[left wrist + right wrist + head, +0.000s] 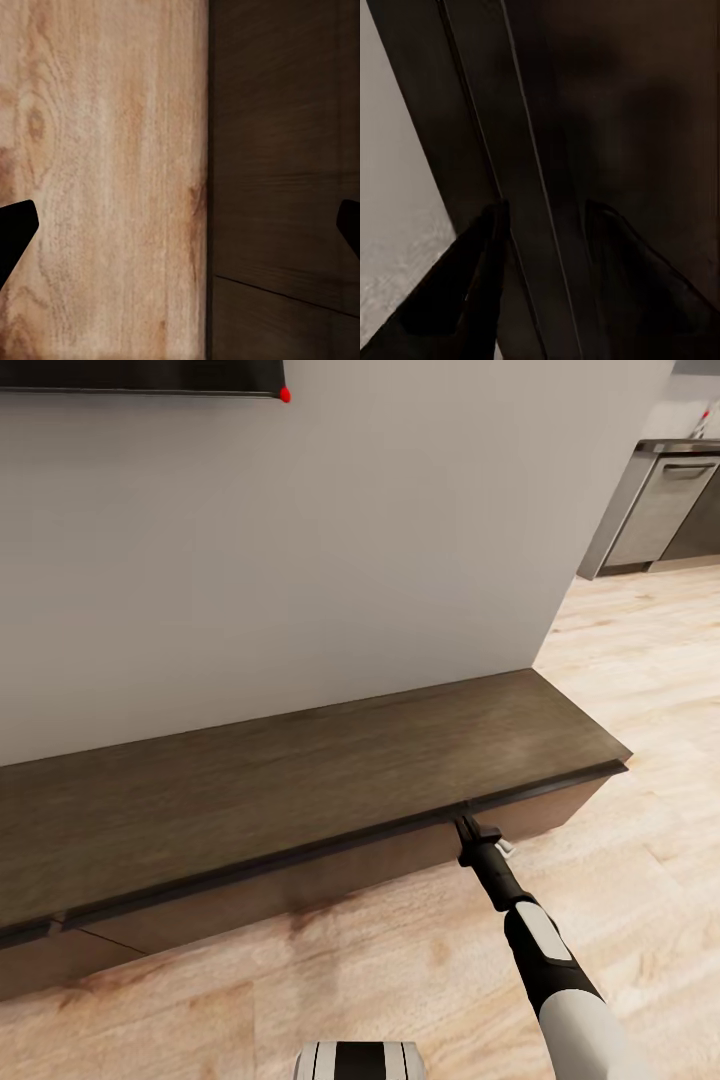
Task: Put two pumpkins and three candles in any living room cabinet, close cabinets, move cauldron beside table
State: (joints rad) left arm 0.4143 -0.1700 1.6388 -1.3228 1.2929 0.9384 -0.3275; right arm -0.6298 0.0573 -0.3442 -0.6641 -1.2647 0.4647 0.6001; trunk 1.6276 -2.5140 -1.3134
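I am holding the right gripper (468,830) right at the cabinet's (300,780) front lip, just under the overhang of its flat top and above the drawer front (540,815). In the right wrist view the fingers (472,285) are standing spread, one on each side of that dark edge — straddling it, not yet pinching anything I can be sure of. The left gripper (180,232) is hanging open too, its tips far apart over the seam where the cabinet face meets the wood floor (105,180).

My worry is the handleless front: if I am pulling with so shallow a hold on the lip, the fingers may be slipping off, or I may be tugging the fixed top instead of the drawer. Pushing deeper risks jamming a finger in the gap. The grey kitchen units (660,510) are standing well beyond the cabinet's far end.
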